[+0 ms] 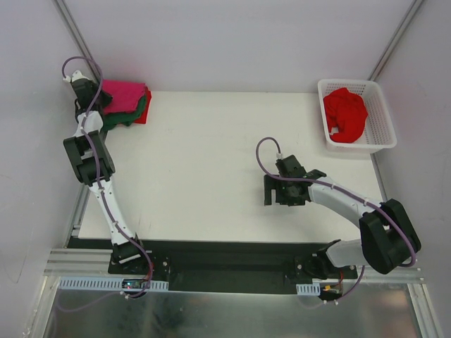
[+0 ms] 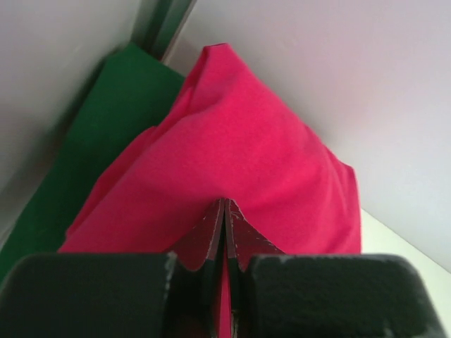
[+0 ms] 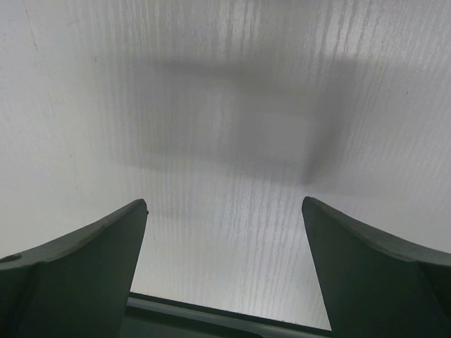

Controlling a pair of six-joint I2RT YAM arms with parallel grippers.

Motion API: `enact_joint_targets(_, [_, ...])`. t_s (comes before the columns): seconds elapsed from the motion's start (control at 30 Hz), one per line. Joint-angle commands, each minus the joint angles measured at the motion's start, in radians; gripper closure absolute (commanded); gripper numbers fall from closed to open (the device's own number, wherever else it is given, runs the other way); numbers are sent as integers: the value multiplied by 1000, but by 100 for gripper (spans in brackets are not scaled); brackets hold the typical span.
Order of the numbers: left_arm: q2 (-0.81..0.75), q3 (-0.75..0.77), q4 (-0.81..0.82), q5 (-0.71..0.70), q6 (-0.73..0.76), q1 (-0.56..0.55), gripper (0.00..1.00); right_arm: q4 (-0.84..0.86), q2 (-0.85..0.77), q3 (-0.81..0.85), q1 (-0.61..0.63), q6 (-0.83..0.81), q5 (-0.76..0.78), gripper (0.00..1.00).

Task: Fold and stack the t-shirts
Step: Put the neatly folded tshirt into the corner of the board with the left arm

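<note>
So, the white table (image 1: 197,176) is seen from above, and a small stack of folded tees is parked in its far-left corner. The magenta-pink t-shirt (image 1: 125,97) is laid on top, the dark green t-shirt (image 1: 121,118) is tucked under it, and a bottom red t-shirt (image 1: 145,113) is only glimpsed as a strip poking out along the stack's right side.

The left gripper (image 1: 101,98) is stretched out to that corner and set right at the stack's left edge. In the left wrist view its claw (image 2: 224,208) is pinched fully closed, tips pressed into the pink cloth (image 2: 239,155), with green cloth (image 2: 106,127) seen off to the left beneath it. Whether a fold is actually caught between the tips can't be told, tbh.

The right gripper (image 1: 268,190) is held over bare table, right of the middle and well apart from any cloth. From the right wrist camera its claw (image 3: 224,208) is shown spread wide, with nothing but white tabletop and its own shadow between the fingers.

Over at the far-right corner a white plastic lattice basket (image 1: 380,134) is set on the table. One crumpled red t-shirt (image 1: 345,116) is dumped inside it, bunched up and not folded, toward the basket's left half.
</note>
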Motion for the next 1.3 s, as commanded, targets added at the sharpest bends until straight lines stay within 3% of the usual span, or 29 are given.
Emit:
enact_joint_targets(0.0, [25, -24, -22, 2, -2, 12, 100, -4, -1, 42, 5, 6, -7, 4])
enact_joint_targets(0.33, [35, -35, -53, 38, -23, 21, 100, -26, -22, 46, 9, 6, 3, 4])
enact_joint_targets(0.8, [-132, -61, 2, 130, -67, 18, 100, -34, -56, 50, 30, 23, 12, 4])
enact_joint_targets(1.27, [-175, -219, 88, 160, -101, -57, 100, -43, -65, 50, 41, 26, 29, 4])
